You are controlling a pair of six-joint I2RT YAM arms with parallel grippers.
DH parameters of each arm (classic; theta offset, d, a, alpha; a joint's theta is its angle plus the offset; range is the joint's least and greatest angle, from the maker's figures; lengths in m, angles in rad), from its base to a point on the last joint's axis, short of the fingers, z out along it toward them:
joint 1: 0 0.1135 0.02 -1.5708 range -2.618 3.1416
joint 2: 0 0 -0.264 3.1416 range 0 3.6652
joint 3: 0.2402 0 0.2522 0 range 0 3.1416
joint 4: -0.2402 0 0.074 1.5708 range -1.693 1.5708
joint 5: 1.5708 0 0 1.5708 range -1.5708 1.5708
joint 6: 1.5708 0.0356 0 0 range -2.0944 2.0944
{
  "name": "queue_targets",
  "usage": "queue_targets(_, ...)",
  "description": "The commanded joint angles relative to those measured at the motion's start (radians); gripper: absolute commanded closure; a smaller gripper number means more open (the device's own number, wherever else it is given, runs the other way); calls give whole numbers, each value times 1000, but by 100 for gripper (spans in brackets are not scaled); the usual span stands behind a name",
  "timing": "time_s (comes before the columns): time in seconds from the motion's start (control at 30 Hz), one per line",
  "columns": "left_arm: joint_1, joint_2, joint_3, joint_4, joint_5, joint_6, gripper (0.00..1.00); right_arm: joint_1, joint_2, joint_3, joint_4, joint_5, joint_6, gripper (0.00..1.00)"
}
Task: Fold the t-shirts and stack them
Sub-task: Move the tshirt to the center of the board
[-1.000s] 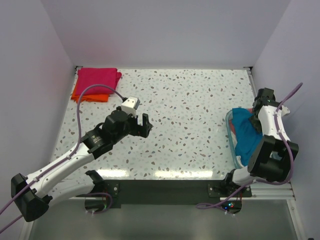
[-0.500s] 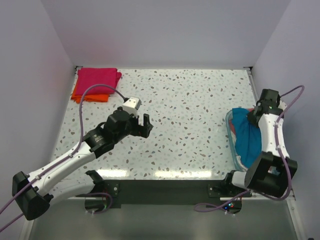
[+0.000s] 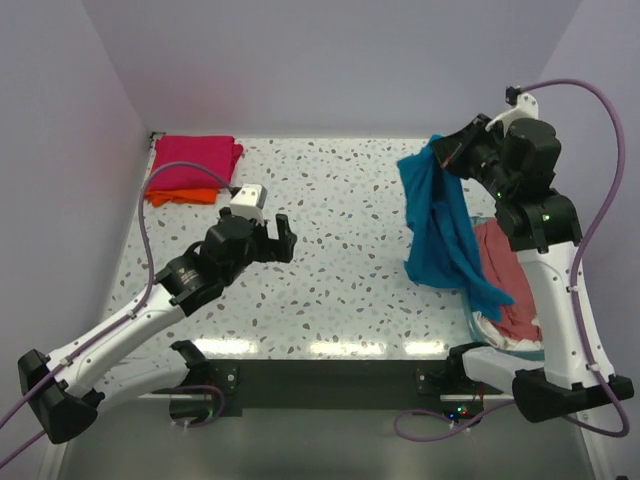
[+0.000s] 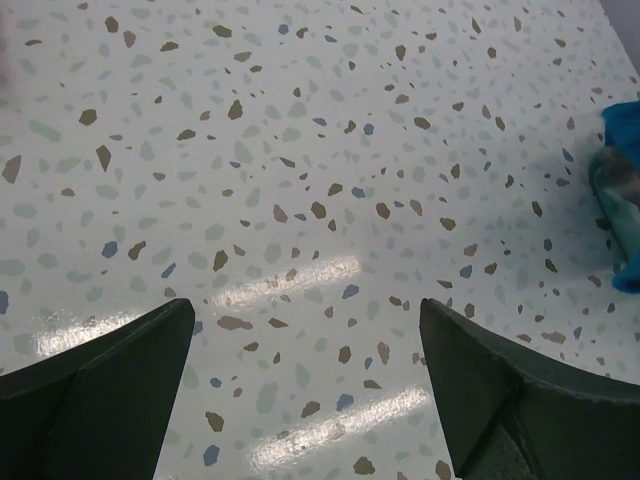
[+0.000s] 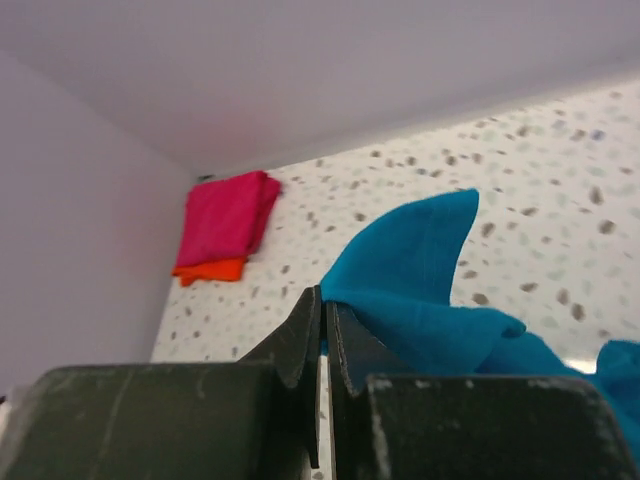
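My right gripper (image 3: 438, 150) is shut on the teal blue t-shirt (image 3: 442, 225) and holds it high above the table's right side, the cloth hanging down over the basket's edge. In the right wrist view the gripper (image 5: 324, 300) pinches a corner of the teal shirt (image 5: 420, 285). The salmon pink t-shirt (image 3: 505, 275) lies in the clear basket (image 3: 478, 325) at the right. The magenta pink t-shirt (image 3: 195, 158) lies folded on the folded orange t-shirt (image 3: 185, 196) at the back left corner. My left gripper (image 3: 272, 240) is open and empty above the table's left middle.
The speckled table (image 3: 350, 260) is walled at the back and sides. In the left wrist view both fingers (image 4: 110, 375) frame bare tabletop, with a bit of the teal shirt (image 4: 622, 210) at the right edge. The stack shows in the right wrist view (image 5: 225, 220).
My right gripper has lifted the teal shirt out of the basket, up and to the left, uncovering the salmon shirt. My left arm has shifted slightly back and left.
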Motion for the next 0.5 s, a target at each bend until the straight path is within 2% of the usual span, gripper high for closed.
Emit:
queue_targets(0.0,6,-40,65,-3,-124,-55,0,155,42,143,61,-46,-15,100)
queue_targets(0.2,39,-82,70,-8,-179,-84,1,422,165,387,43,3,-44,100)
queue_targets(0.3,58,-108,64,-8,-191,-92,2,448,228,433,49,-16,-32,100)
queue_targets(0.47,81,-116,44,2,-182,-92,5,444,333,389,43,51,-50,100)
